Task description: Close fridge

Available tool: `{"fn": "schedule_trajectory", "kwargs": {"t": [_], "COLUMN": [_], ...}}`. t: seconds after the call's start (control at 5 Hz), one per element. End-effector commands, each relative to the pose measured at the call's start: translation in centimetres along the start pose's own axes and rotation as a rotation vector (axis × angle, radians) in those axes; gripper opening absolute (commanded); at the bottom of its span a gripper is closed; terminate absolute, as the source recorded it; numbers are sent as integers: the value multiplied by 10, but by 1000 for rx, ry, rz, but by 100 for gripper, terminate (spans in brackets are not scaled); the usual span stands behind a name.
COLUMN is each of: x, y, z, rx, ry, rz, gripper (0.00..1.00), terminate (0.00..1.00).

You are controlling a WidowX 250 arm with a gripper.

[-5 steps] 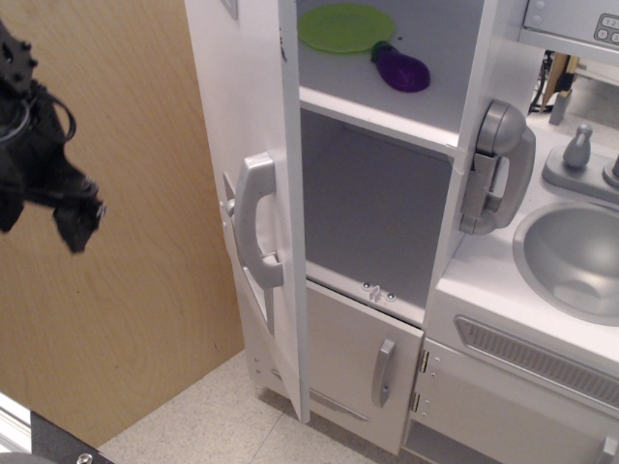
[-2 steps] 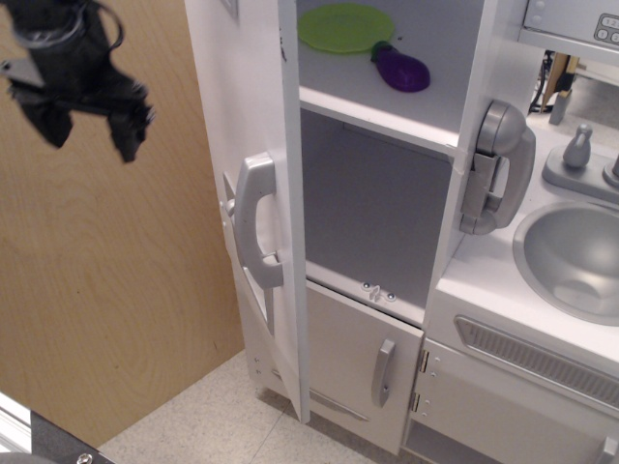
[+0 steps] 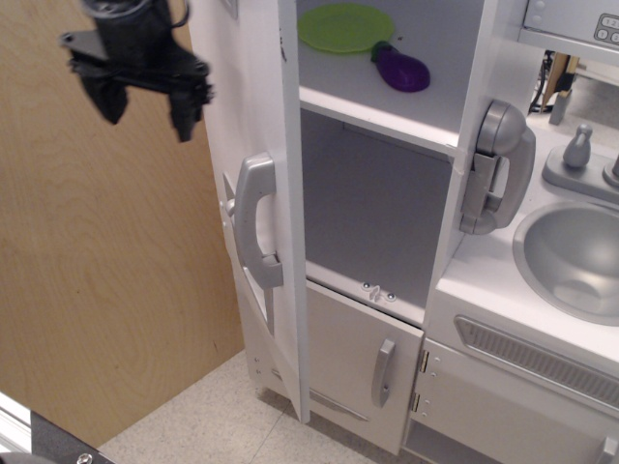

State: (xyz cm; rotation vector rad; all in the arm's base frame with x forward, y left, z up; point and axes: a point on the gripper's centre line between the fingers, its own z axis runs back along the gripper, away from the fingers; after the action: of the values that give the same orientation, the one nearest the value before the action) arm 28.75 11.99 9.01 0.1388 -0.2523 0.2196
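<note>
Hand: the hand (image 3: pixel 145 104), fingers spread and empty, has swung from low at the left edge up and rightward within a second; it now hangs just beside the door's outer face, above the handle (image 3: pixel 253 220).
Fridge: the fridge (image 3: pixel 406 164) stands at the frame's middle, left of the sink (image 3: pixel 571 256); its door (image 3: pixel 253 174) is wide open, unmoved.
Inside: plate (image 3: pixel 345 26) and eggplant (image 3: pixel 400 69) on the shelf.
Meaning: judged, the approach is nearly done; a push on the door comes next.
</note>
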Motion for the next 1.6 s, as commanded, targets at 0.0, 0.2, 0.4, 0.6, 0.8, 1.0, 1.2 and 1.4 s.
{"fn": "schedule_trajectory", "kwargs": {"t": [0.0, 0.2, 0.4, 0.6, 0.8, 1.0, 1.2, 1.4], "x": [30, 41, 52, 67, 79, 85, 91, 95], "y": [-19, -24, -28, -30, -31, -32, -33, -34], "z": [11, 11, 11, 12, 11, 11, 11, 11], "rx": [-24, -17, -18, -18, -15, -16, -16, -15], "ry": [-39, -41, -43, -50, -63, -59, -58, -61], "rz": [0, 19, 37, 63, 87, 104, 117, 127], "gripper": [100, 100, 100, 100, 100, 100, 100, 100], "terminate": [0, 0, 0, 0, 0, 0, 0, 0]}}
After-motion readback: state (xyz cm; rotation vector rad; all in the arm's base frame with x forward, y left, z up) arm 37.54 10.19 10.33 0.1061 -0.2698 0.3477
